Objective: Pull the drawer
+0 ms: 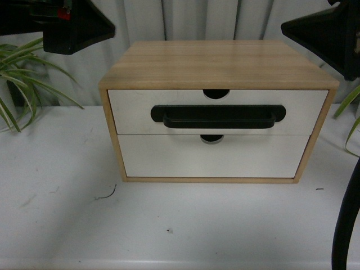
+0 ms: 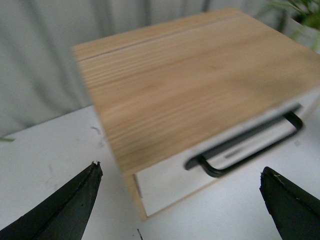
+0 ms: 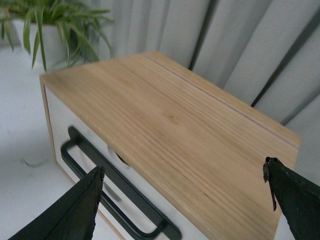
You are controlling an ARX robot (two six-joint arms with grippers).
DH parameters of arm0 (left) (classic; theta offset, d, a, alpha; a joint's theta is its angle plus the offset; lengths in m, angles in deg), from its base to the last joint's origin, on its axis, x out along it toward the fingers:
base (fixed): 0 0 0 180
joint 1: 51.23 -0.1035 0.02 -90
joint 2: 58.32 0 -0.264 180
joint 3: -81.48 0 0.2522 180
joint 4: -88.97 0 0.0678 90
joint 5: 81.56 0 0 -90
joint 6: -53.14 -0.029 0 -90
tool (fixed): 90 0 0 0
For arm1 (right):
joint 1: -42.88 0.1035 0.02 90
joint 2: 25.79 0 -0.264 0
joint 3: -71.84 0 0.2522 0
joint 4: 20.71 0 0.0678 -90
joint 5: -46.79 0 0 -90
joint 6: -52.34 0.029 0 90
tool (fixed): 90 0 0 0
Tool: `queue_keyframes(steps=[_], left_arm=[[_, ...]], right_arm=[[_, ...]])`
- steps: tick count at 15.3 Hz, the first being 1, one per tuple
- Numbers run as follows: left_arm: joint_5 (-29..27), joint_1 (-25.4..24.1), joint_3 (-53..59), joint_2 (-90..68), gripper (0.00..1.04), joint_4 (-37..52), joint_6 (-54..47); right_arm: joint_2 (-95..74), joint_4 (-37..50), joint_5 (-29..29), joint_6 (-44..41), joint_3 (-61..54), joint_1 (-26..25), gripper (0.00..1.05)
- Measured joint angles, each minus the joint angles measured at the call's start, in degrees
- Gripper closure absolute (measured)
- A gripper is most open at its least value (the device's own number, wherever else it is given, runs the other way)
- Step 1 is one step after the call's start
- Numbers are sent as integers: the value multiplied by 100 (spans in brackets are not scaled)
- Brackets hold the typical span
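A wooden cabinet [image 1: 219,64] stands on the white table [image 1: 169,225]. Its upper drawer [image 1: 132,109] has a white front, a wide black bar handle [image 1: 218,116] and a half-round notch [image 1: 216,93] in its top edge. The front sits about level with the cabinet's frame. Below it is a plain white drawer front [image 1: 214,160] without a handle. My left gripper [image 2: 180,170] hovers open above the cabinet's left front corner, the handle [image 2: 250,145] showing between its fingers [image 2: 65,210]. My right gripper [image 3: 183,166] hangs open over the cabinet top [image 3: 170,120], apart from the handle [image 3: 115,195].
Leafy plants stand left [image 1: 22,79] and right [image 1: 351,112] of the cabinet. A grey curtain [image 1: 185,19] hangs close behind it. A black cable [image 1: 346,225] runs down at the front right. Bare table lies in front of the cabinet.
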Motion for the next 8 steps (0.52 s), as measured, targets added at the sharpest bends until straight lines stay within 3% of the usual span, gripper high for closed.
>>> queue_keyframes(steps=[2,4,8], left_arm=[[463,304,-535,-59,7,-1132,-1182],[533,636,-1106,-457,7,-2400,-2706],[540,758,-1388,-785,7,-3040,-3377]], right_arm=[[-195,-817,540,-1451,407,-212,6],[-310,-2009,1128,-3091,931,-367,6],[-431,-2643,1314,-3934,1209,-444,6]])
